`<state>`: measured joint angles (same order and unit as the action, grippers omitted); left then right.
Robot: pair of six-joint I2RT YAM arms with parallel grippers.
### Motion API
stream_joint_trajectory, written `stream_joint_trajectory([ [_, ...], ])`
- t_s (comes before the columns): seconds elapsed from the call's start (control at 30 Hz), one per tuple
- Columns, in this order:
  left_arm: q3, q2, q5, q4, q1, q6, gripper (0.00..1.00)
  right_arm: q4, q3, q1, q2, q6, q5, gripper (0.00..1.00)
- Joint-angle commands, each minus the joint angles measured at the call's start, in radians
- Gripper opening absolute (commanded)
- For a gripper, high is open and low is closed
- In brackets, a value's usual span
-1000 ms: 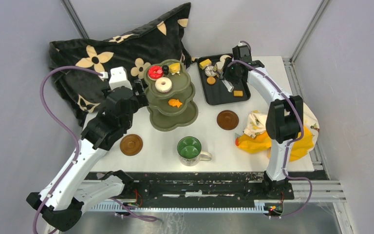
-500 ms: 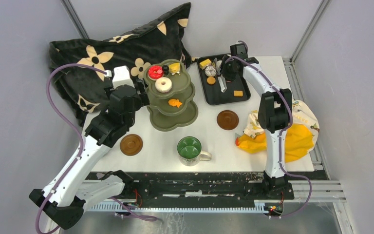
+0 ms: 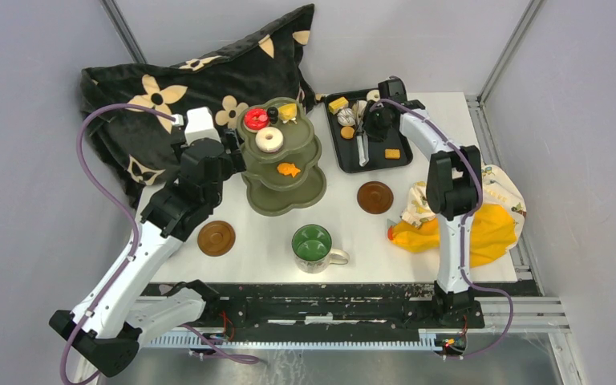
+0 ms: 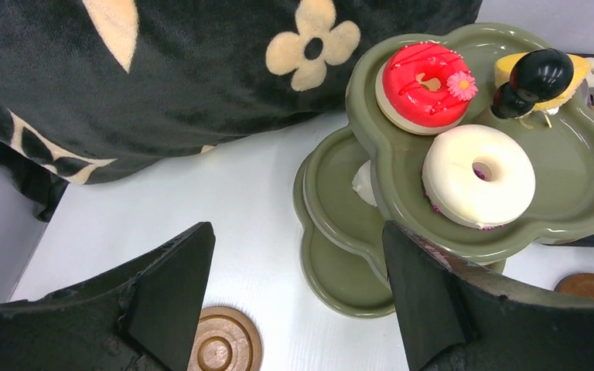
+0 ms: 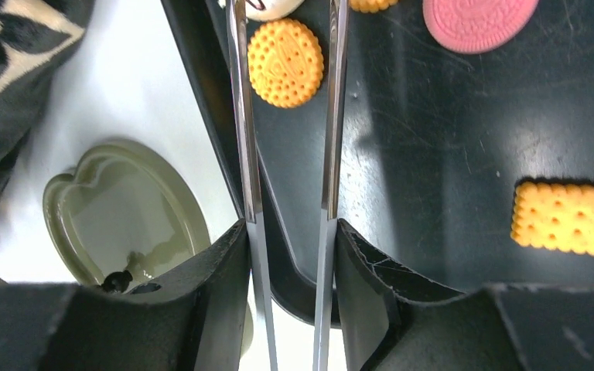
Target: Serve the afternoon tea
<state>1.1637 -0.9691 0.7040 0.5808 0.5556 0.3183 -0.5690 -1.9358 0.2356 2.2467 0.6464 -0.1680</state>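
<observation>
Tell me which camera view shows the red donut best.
Left wrist view: the red donut sits close and unobstructed on the top tier of the stand, its icing drizzle and pink flower clear. The top external view shows it only as a small red ring. The right wrist view misses it.

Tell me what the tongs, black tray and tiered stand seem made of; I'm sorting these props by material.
The tongs look like metal, probably polished steel: thin arms with mirror-like glints. The tray seems black plastic, semi-gloss, with fine scuffs and scratches. The stand is glossy olive, glazed ceramic or moulded plastic; its soft reflections leave that open.
</observation>
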Motion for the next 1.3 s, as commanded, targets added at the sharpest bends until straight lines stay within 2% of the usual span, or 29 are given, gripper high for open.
stream_joint_trajectory([
  [0.0,-0.001,-0.007,-0.004,-0.061,-0.010,-0.039,0.87,0.044,0.039,0.004,-0.114,-0.025,0.001,0.46],
  [0.63,-0.019,0.003,-0.020,-0.072,-0.031,-0.046,0.87,-0.036,0.005,0.005,-0.131,-0.062,-0.050,0.46],
  [0.87,-0.015,0.010,-0.021,-0.071,-0.040,-0.050,0.87,-0.085,-0.013,0.004,-0.142,-0.092,0.002,0.43],
  [1.07,-0.013,0.008,-0.029,-0.070,-0.042,-0.047,0.87,-0.106,-0.045,0.004,-0.128,-0.108,-0.036,0.38],
  [1.27,-0.013,0.008,-0.029,-0.071,-0.048,-0.049,0.87,-0.143,-0.119,0.004,-0.088,-0.120,-0.043,0.46],
])
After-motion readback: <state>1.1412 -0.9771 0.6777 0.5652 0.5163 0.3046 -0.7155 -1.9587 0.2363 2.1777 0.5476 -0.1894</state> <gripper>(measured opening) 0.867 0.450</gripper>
